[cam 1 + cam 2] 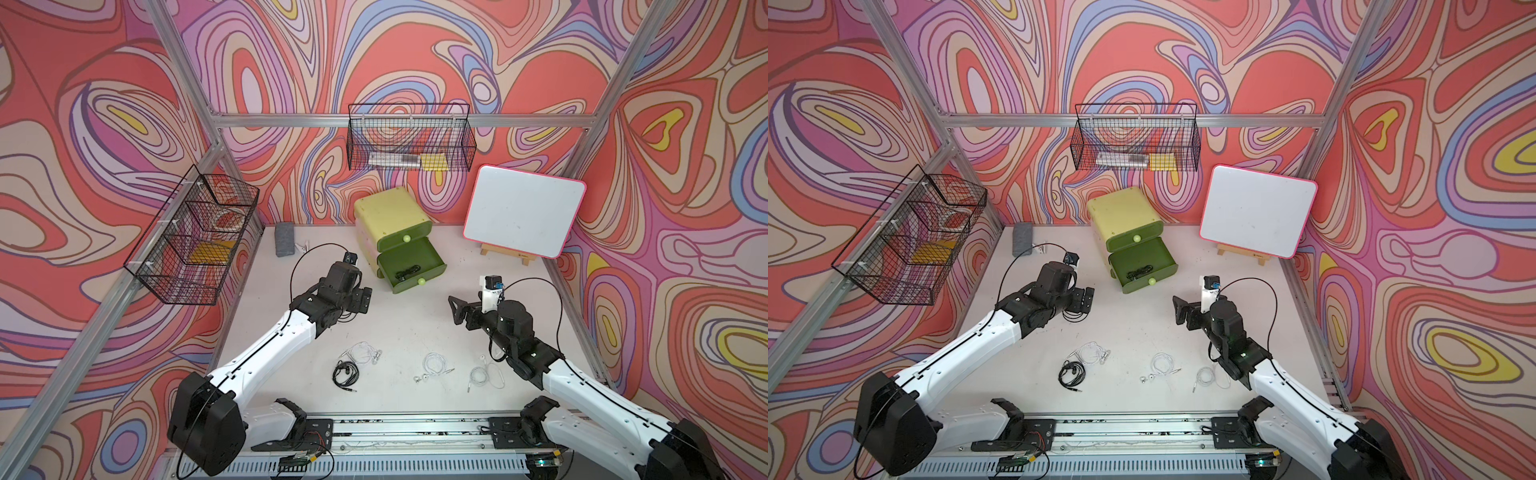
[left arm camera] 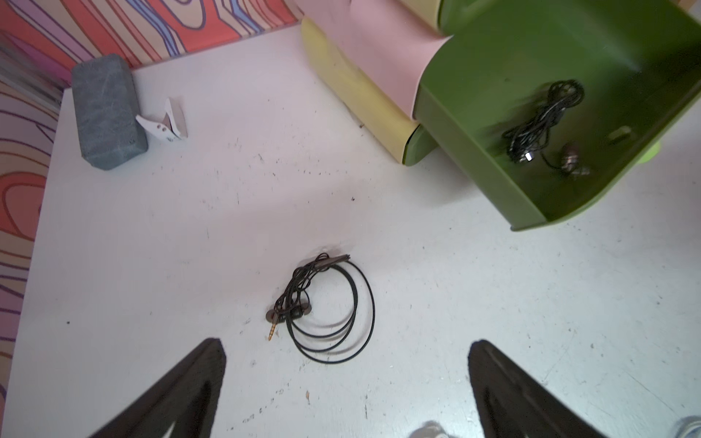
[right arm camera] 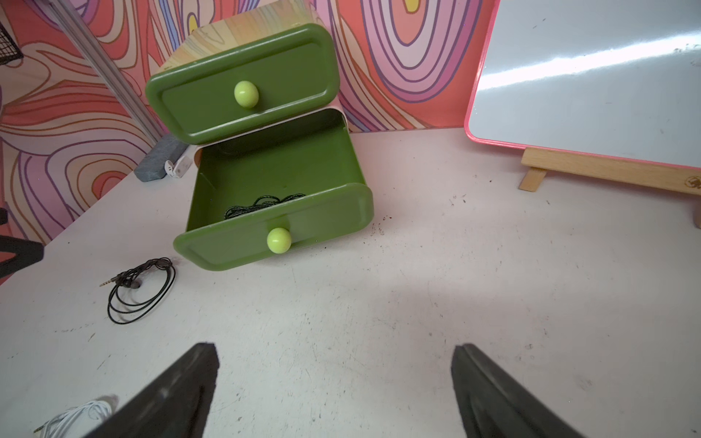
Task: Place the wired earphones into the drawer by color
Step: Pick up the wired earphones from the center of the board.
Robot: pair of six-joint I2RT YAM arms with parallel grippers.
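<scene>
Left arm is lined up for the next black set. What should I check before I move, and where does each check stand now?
1. Left gripper open and empty: ok.
2. Black earphones flat on the table ahead of it, apart from the other sets: ok.
3. Lower drawer open, with a black set already inside: ok.
4. Right gripper open, empty, clear of the drawer: ok.
5. Upper drawer open for the white sets: not ok, it is shut.
</scene>
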